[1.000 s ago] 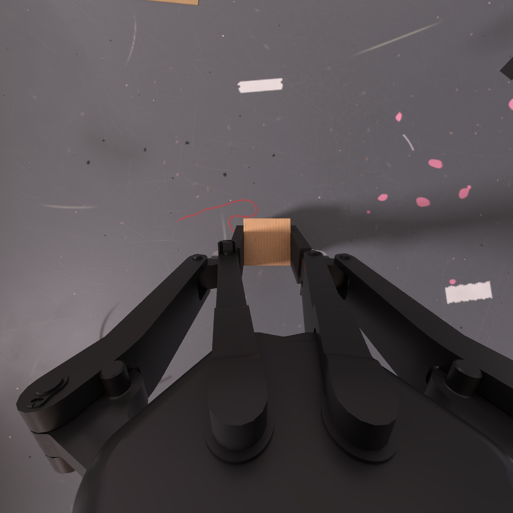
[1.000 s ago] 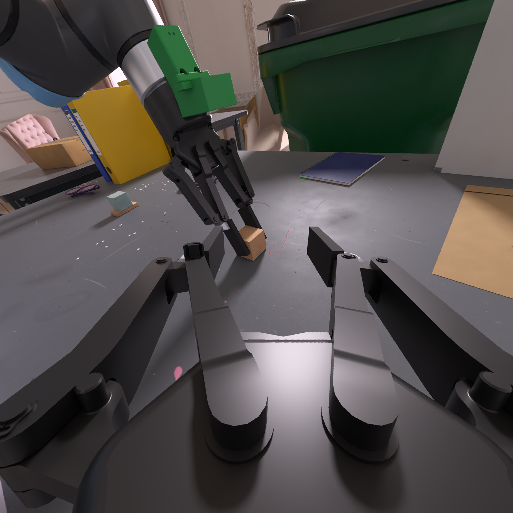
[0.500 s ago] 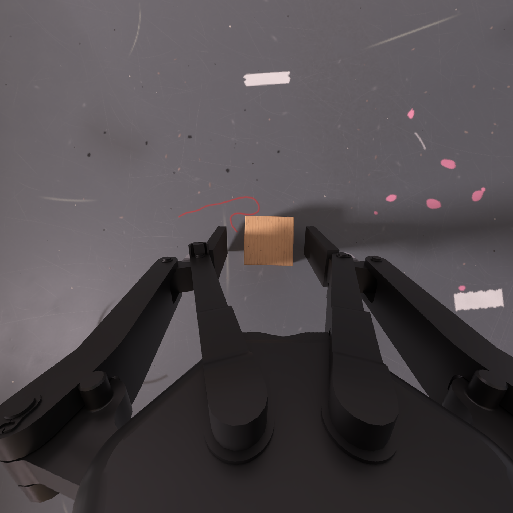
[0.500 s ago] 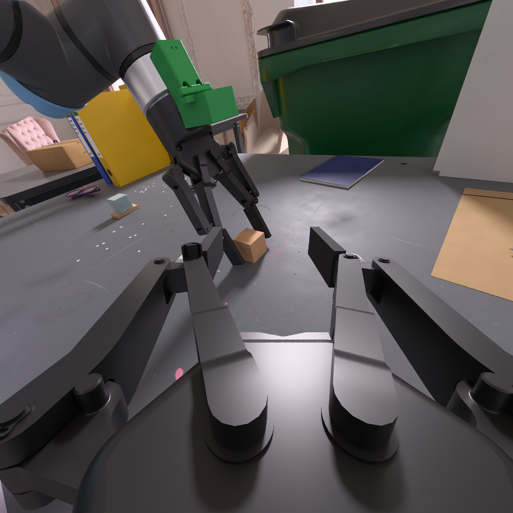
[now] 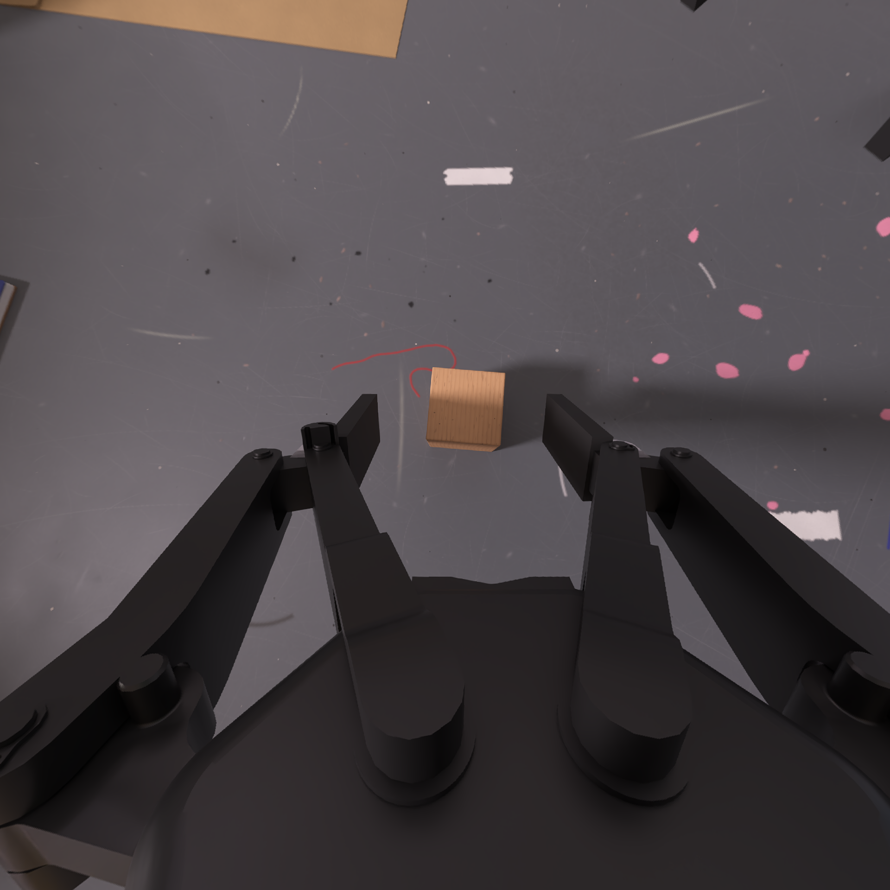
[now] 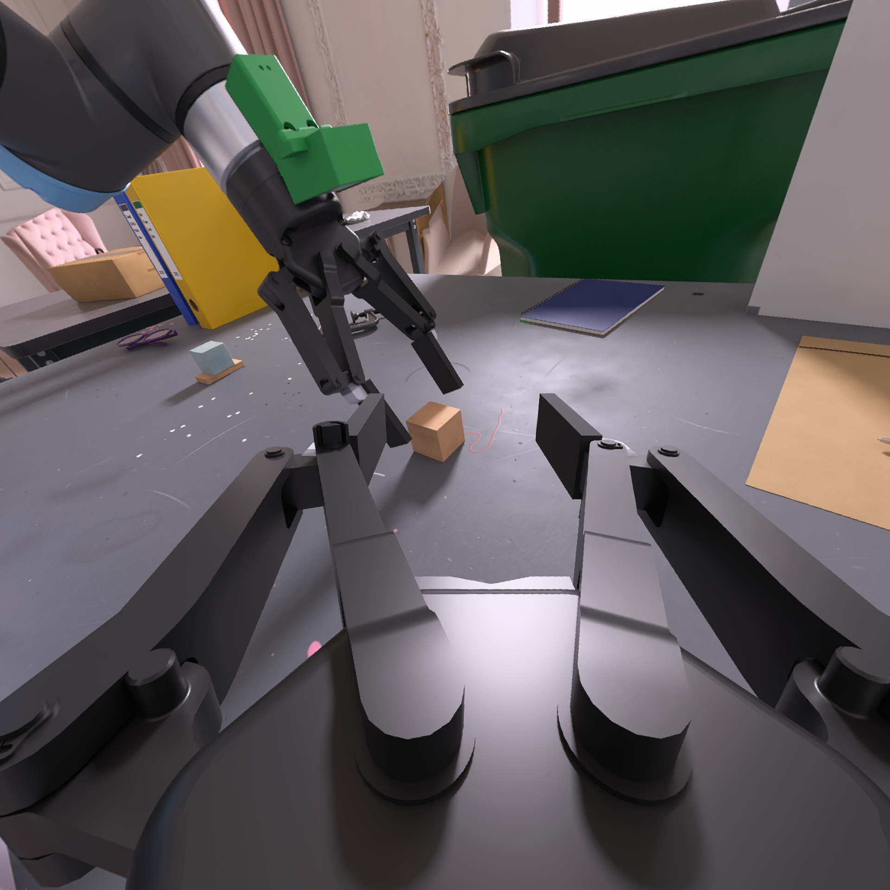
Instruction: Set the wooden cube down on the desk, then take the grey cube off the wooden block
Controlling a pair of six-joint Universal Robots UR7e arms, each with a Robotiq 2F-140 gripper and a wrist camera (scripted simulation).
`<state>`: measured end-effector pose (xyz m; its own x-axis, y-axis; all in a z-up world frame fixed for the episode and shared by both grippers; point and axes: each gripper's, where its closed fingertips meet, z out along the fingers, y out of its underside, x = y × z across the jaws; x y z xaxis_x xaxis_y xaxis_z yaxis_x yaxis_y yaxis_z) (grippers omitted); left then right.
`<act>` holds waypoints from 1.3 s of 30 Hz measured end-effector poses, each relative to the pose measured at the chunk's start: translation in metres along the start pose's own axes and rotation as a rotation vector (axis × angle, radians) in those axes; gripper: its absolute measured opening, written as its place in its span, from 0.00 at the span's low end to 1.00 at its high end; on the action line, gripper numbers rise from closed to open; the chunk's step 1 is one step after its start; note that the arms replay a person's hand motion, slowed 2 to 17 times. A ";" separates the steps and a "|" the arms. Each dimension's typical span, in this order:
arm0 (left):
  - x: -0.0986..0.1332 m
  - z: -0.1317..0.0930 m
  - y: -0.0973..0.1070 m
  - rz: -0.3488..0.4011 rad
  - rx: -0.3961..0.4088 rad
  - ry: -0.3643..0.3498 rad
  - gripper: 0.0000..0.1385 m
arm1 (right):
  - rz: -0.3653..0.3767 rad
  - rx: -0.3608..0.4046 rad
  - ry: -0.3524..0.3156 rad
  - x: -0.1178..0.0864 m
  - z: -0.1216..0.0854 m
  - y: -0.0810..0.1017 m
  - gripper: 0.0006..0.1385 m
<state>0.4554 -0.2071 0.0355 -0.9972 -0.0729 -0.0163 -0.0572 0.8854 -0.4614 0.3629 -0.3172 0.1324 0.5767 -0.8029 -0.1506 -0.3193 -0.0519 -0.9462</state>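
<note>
The wooden cube (image 5: 464, 408) rests on the grey desk (image 5: 192, 216) beside a red thread. It also shows in the right wrist view (image 6: 436, 430). My left gripper (image 5: 461, 431) is open and empty, above the cube; from the right wrist view it (image 6: 409, 380) hangs over the cube, clear of it. The pale grey cube (image 6: 208, 356) sits on a flat wooden block (image 6: 219, 374) at the far left of the desk. My right gripper (image 6: 462, 433) is open and empty, low over the desk, near the wooden cube.
A yellow binder (image 6: 202, 245) and a large green bin (image 6: 650, 163) stand at the back. A blue notebook (image 6: 592, 304) and a brown envelope (image 6: 828, 424) lie to the right. Purple glasses (image 6: 147, 338) and a clamp (image 6: 363, 320) lie at the back. White tape pieces (image 5: 477, 176) and pink spots dot the desk.
My left gripper opened, let go of the wooden cube and rose away from it. The cube stays on the desk. The right gripper has barely moved.
</note>
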 end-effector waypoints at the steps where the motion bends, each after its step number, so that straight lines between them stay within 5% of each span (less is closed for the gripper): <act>1: 0.000 -0.004 0.000 -0.002 0.009 -0.005 0.65 | -0.001 0.001 0.000 0.000 0.000 0.000 0.60; 21: -0.001 -0.114 0.013 -0.031 0.177 -0.121 0.64 | -0.010 0.025 -0.014 -0.008 -0.003 -0.006 0.60; 39: -0.009 -0.226 0.083 -0.157 0.213 -0.308 0.58 | -0.028 0.018 -0.033 -0.018 -0.001 -0.009 0.60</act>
<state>0.4484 -0.0288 0.1977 -0.9142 -0.3626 -0.1812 -0.1640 0.7396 -0.6527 0.3541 -0.3028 0.1437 0.6097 -0.7813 -0.1334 -0.2893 -0.0626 -0.9552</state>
